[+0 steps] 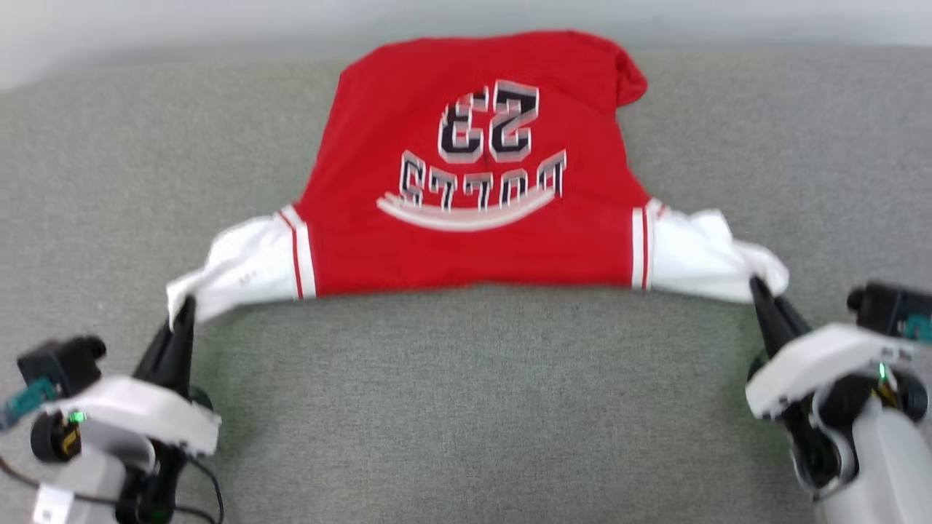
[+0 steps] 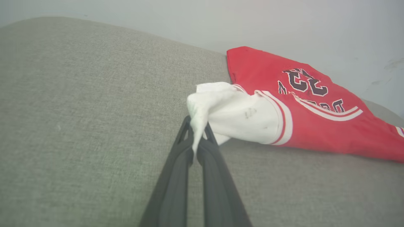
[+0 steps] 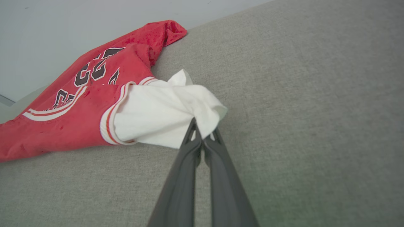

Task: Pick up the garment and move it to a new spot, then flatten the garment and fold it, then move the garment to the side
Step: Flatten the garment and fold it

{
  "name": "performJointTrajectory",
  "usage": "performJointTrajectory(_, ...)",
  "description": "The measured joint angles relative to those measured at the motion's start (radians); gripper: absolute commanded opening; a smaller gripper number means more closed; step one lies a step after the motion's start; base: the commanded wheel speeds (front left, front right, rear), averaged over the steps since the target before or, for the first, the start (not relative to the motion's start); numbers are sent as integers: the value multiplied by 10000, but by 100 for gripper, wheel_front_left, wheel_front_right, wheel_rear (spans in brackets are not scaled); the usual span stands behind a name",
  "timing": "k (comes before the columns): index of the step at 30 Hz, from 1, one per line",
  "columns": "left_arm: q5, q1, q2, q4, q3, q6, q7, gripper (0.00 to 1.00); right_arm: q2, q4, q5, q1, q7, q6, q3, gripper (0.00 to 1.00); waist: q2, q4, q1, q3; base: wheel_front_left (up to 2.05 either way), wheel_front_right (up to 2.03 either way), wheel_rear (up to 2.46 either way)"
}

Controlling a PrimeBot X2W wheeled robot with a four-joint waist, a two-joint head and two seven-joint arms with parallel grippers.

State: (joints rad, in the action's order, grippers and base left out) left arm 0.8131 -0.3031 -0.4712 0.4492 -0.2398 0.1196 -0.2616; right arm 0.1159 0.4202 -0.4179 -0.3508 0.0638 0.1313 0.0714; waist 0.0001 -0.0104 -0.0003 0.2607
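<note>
Left pincer (image 1: 186, 309) clamped on tip of white L sleeve (image 1: 240, 266); right pincer (image 1: 759, 290) clamped on tip of white R sleeve (image 1: 695, 255). Between them, red jersey-style T-shirt (image 1: 473, 240) w/ black-white "23" lettering lies spread on grey woven fabric surface (image 1: 466, 407), hem toward far edge, print upside down in head view.
</note>
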Motion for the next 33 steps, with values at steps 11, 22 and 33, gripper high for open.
performJointTrajectory(11, -288, 3317, 675, -1452, 583, -767, -12, 0, -537, -2336, 234, 3425, 1037, 0, 1195, 0, 0, 15, 0, -1388, 0, 0, 0)
performJointTrajectory(22, -545, 4970, 959, -1427, 104, -1312, 196, 0, -654, -2711, -349, 6051, 2100, 2, 1638, 8, 0, 330, 0, -2552, 0, 0, 0)
performJointTrajectory(33, -1104, 4827, 1120, -1879, -165, -1461, 102, 0, -654, -2909, 594, 5258, 1275, -4, 1523, 100, 0, 657, 2, -2483, 0, 0, 0)
